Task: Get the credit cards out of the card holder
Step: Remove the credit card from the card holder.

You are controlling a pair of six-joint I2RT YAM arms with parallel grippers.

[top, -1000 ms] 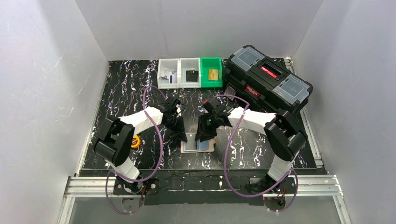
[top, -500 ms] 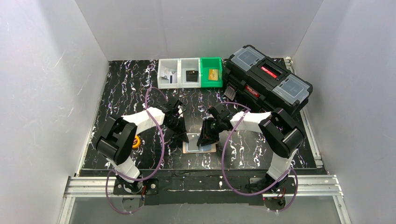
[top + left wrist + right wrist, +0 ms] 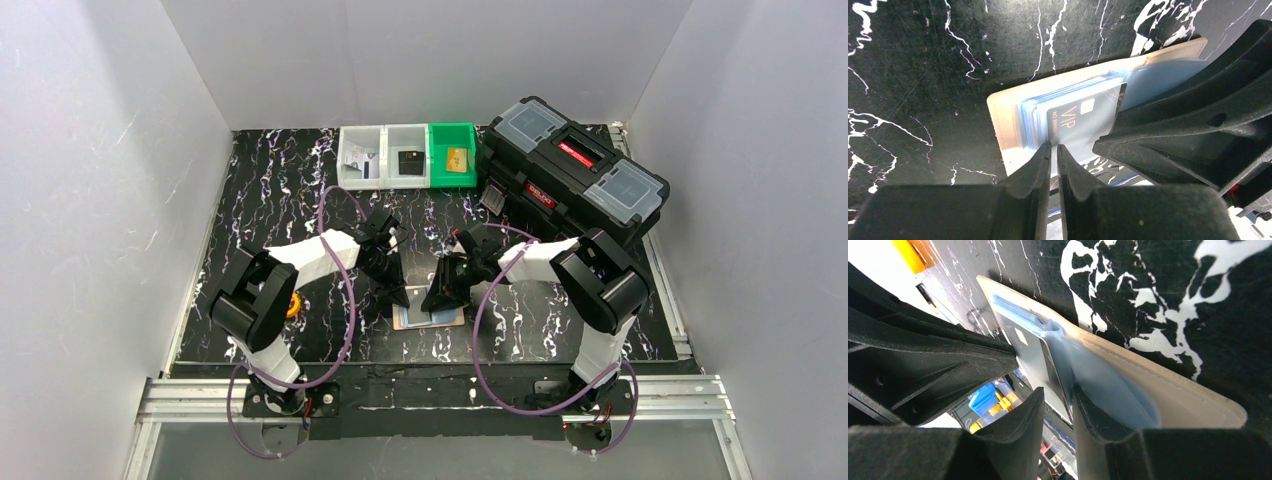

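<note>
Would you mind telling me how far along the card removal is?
Done: the card holder lies open. In hand: the right fingers straddle an edge of the VIP card, while the left fingers sit nearly closed at the holder's rim. Left: the VIP card remains in the holder.

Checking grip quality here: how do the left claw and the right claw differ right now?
The left claw has its jaws almost together, nothing plainly between them; the right claw stands wider, apparently pinching the edge of a grey-blue credit card. The left claw's tips sit at the card holder's rim; the right claw reaches over the card itself. Both meet the open holder from opposite sides.
</note>
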